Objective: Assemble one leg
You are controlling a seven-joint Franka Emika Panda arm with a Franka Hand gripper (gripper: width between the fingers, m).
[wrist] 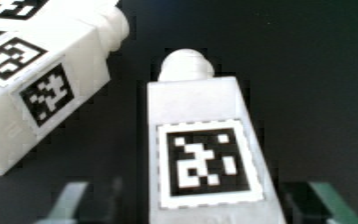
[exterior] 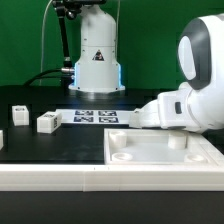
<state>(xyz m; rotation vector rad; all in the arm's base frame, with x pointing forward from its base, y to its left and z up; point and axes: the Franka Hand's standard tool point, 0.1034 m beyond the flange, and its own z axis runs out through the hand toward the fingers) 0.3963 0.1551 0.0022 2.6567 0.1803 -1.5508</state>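
In the wrist view a white leg (wrist: 202, 140) with a square marker tag on its upper face and a rounded peg at its far end lies on the black table between my fingers. My gripper (wrist: 202, 206) is open: a dark gap shows between the leg and each fingertip (wrist: 80, 200). A second tagged leg (wrist: 43, 80) lies close beside it, tilted. In the exterior view my arm (exterior: 195, 85) reaches down at the exterior view's right, and the gripper and these legs are hidden behind it. Two more legs (exterior: 19, 113) (exterior: 47, 122) lie at the exterior view's left.
The large white square panel (exterior: 150, 158) with round corner sockets lies in front, below the arm. The marker board (exterior: 97, 117) lies at the middle, before the robot base (exterior: 96, 60). Another white part (exterior: 1, 138) shows at the left edge.
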